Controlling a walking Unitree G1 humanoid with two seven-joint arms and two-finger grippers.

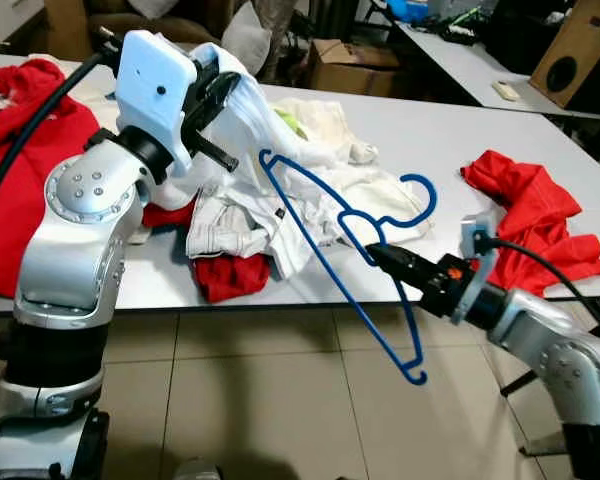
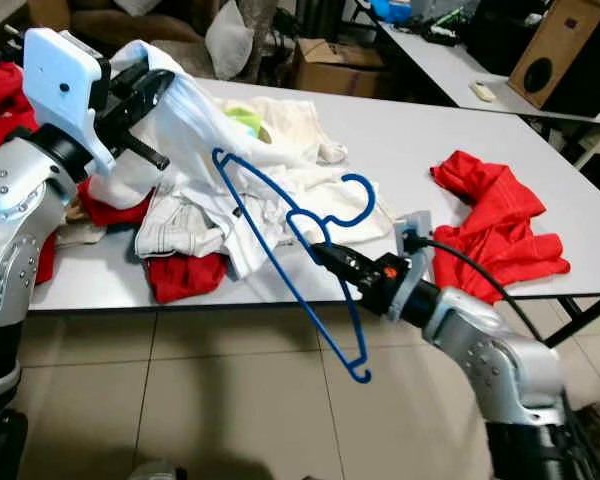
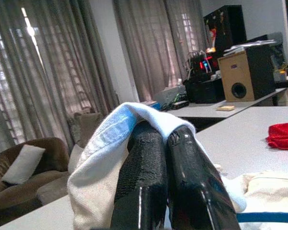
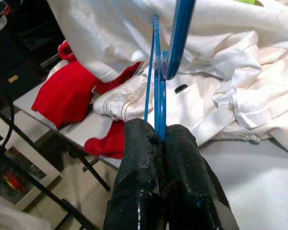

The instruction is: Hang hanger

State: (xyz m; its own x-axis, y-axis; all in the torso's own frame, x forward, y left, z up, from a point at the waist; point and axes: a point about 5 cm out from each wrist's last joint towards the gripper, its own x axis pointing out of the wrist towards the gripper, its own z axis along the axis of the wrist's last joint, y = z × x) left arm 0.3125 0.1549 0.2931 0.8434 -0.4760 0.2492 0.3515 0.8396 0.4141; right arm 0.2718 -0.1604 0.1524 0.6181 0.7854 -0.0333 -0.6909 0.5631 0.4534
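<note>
- I'm looking down at a white counter [image 1: 450,130] strewn with red and white clothes, tiled floor below.
- My right gripper [image 1: 372,254], at 4 o'clock, is clamped on the blue hanger [image 1: 325,215] near its hook; one shoulder points into the garment.
- My left gripper [image 1: 216,88], at 10 o'clock, pinches the lifted white shirt [image 2: 195,115].
- I'd judge the threading barely begun; hanging remains.
- The right wrist view shows the closed grip up close.
</note>
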